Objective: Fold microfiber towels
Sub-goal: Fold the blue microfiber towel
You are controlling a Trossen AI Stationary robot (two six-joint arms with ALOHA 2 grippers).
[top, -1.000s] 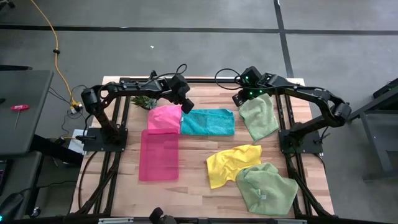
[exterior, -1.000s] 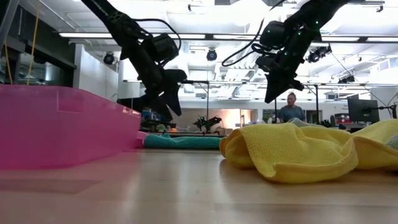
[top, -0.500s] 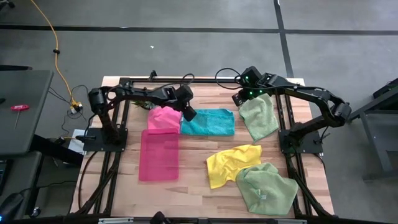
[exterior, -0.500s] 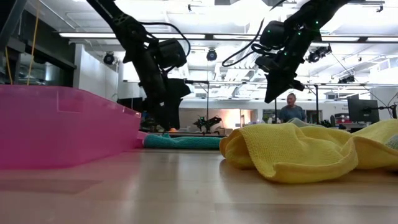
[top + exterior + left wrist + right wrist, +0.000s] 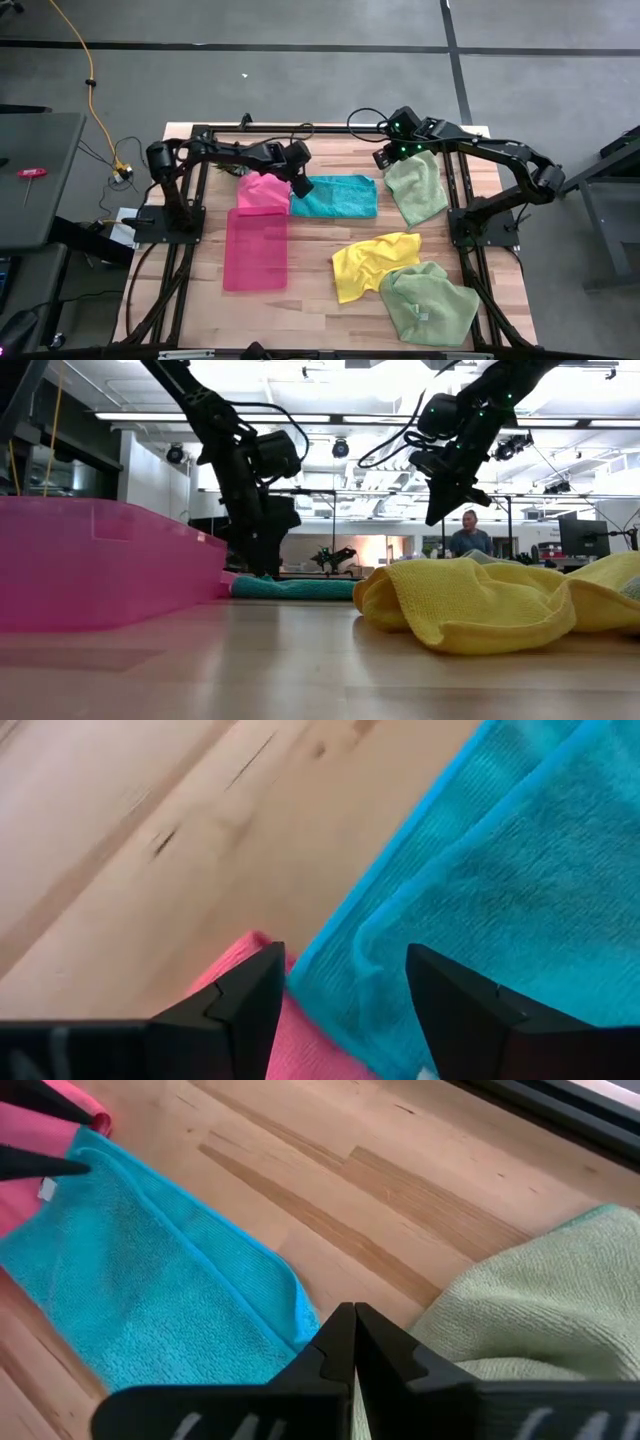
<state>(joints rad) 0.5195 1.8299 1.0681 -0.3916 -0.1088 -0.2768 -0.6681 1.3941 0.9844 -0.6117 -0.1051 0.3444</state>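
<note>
The teal towel [image 5: 335,196] lies folded flat at the far middle of the table, its left end against the folded hot pink towel [image 5: 263,192]. My left gripper [image 5: 298,184] is open and low over the teal towel's far left corner [image 5: 360,945], one finger on each side of its edge. My right gripper [image 5: 385,160] is shut and empty, held above the table between the teal towel and a pale green towel [image 5: 418,186]. The yellow towel [image 5: 372,262] and the second pale green towel [image 5: 428,303] lie crumpled near the front right. My left gripper points down at the teal towel's far left corner with its fingers [image 5: 250,1005] apart. I cannot tell whether the fingertips touch the cloth. The towel lies flat on the table.
The pink tray [image 5: 256,248] lies at the near left beside the pink towel. A small green plant [image 5: 228,162] stands at the far left. A person [image 5: 467,536] shows far behind the table. Bare wood lies along the near left and the middle.
My left gripper has gone down and toward the table's near edge, from above the pink towel's far side to the teal towel's far left corner. The towels have stayed where they were.
</note>
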